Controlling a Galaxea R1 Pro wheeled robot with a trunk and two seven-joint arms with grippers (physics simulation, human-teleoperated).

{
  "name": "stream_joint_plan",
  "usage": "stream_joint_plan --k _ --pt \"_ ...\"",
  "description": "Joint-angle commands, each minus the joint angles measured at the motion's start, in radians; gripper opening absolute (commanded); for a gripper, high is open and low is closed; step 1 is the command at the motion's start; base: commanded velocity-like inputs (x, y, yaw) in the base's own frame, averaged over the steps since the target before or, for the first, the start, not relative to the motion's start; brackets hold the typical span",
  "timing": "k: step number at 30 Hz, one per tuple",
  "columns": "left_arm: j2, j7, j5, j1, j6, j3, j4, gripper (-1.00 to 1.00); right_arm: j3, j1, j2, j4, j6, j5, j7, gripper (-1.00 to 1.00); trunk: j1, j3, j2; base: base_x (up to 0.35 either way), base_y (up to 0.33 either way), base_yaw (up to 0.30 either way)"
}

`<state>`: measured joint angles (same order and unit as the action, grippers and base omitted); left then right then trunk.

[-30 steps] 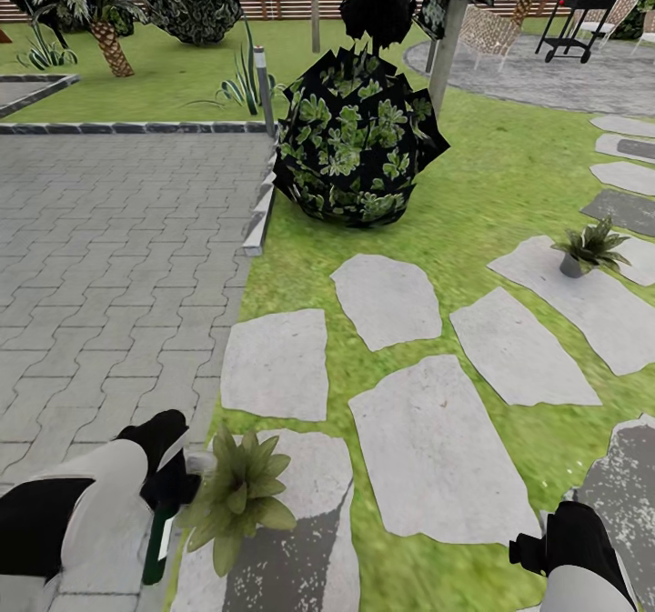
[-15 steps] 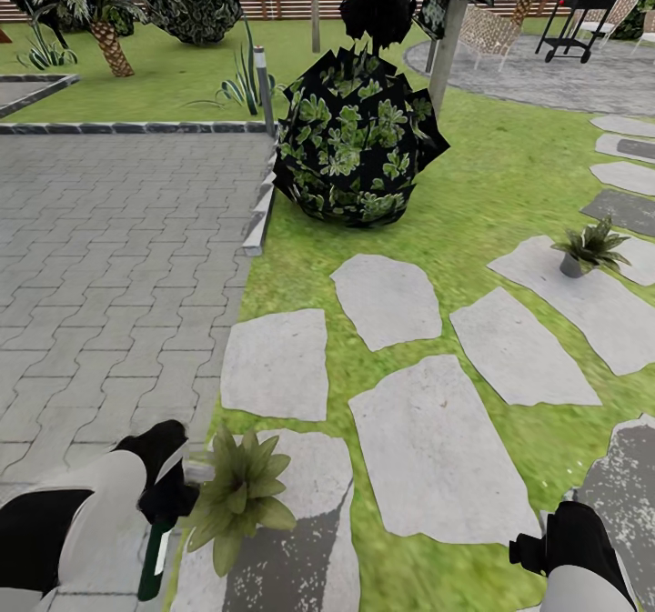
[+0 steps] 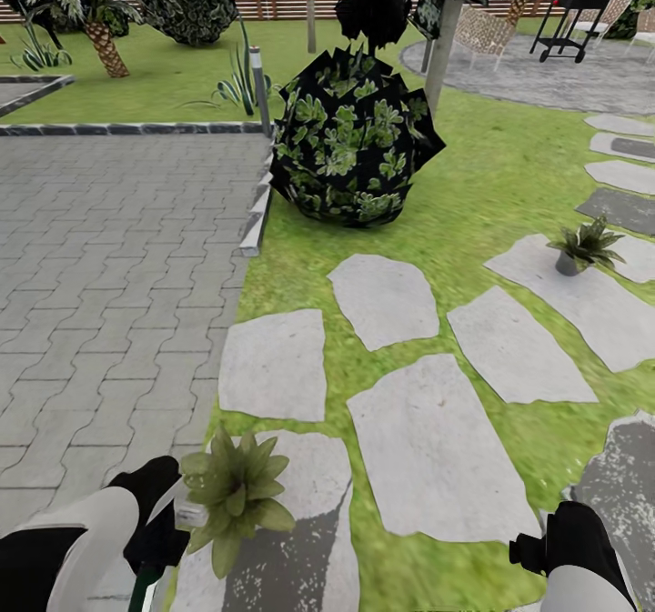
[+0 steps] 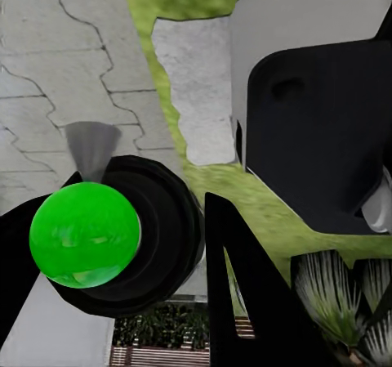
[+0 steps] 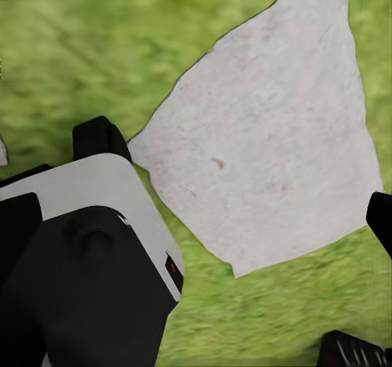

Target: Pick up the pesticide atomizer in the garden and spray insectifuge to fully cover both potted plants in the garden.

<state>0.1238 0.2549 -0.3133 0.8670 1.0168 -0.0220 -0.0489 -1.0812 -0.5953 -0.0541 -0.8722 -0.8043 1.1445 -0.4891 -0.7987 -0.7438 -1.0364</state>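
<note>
My left gripper (image 3: 160, 532) is shut on the pesticide atomizer (image 3: 140, 590) at the bottom left of the head view. The bottle's dark green body hangs below the black fingers, and its pale trigger head touches the leaves of the near potted plant (image 3: 236, 499), which stands on a stepping stone. In the left wrist view the atomizer (image 4: 84, 234) shows end-on as a bright green round shape between the fingers, with the plant's leaves (image 4: 333, 295) close by. The second potted plant (image 3: 583, 246) stands on a stone far to the right. My right gripper (image 5: 364, 288) is open over grass and stone.
A big dark round bush (image 3: 353, 139) stands ahead on the lawn. Grey paving (image 3: 109, 248) lies to the left behind a stone kerb (image 3: 256, 212). Stepping stones (image 3: 437, 457) cross the grass. A tree trunk (image 3: 443, 44), chairs and a grill stand far back by the fence.
My left gripper, with the atomizer in it, has sunk toward the bottom edge of the head view, beside the near plant. The view itself has shifted slightly. The right arm has kept still.
</note>
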Motion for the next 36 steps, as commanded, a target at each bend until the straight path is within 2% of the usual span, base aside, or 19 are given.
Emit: stream_joint_plan --k 1,9,18,26,36 --pt "0.000 0.011 -0.009 0.000 0.003 -0.002 -0.002 -1.00 -0.004 -0.001 -0.001 -0.002 0.001 0.011 -0.009 1.00 0.000 0.000 -0.001 0.078 0.162 -0.265" --pt "-0.004 0.011 -0.012 0.000 0.003 -0.003 -0.002 -1.00 -0.003 -0.001 -0.001 -0.002 0.001 0.011 -0.009 1.00 0.000 0.002 -0.001 0.033 0.054 -0.259" --pt "0.000 0.011 -0.009 0.000 0.003 -0.003 0.000 -1.00 -0.004 -0.001 -0.001 -0.002 0.001 0.011 -0.009 1.00 0.000 0.003 -0.001 0.000 0.030 -0.020" --pt "0.000 0.011 -0.009 0.000 0.004 -0.004 -0.002 -1.00 -0.004 -0.001 -0.001 -0.002 0.001 0.011 -0.009 1.00 0.000 0.003 -0.001 0.000 0.276 0.000" --pt "0.000 0.011 -0.011 0.000 0.003 -0.009 -0.002 -1.00 -0.003 -0.001 -0.001 -0.002 0.001 0.011 -0.009 1.00 0.000 0.003 -0.001 0.000 0.017 -0.073"
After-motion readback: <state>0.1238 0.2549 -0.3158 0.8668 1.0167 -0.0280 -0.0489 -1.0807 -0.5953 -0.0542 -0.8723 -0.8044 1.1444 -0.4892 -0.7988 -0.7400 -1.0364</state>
